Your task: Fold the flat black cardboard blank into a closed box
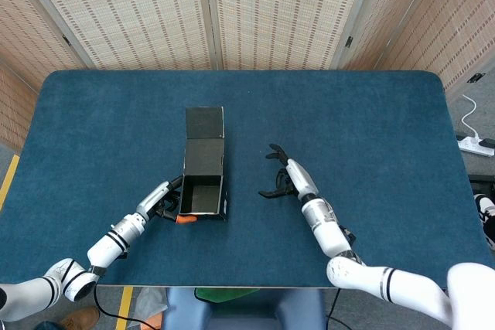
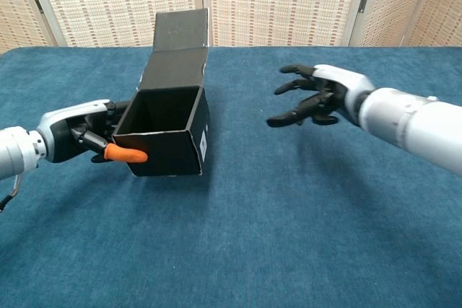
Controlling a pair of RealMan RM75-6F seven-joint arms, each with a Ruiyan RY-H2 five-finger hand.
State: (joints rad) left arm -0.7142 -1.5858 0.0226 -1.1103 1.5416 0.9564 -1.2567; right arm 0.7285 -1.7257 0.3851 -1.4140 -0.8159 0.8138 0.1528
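One black cardboard box (image 2: 167,124), open-topped, lid flap folded back, held just above blue felt tabletop (image 2: 289,214).
Left hand (image 2: 90,138) apparently grips its wall; right hand (image 2: 317,99) spread, empty.

Bright, even light; both views sharp except for the blurred right arm in the chest view, with soft shadows, no glare.

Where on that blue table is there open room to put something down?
Plenty: the whole stretch right of the right robot hand up to the table's far edge, the far-left corner, and the strip between the black box and that hand. It is crowded only at the box's left side, where the left robot hand grips it.
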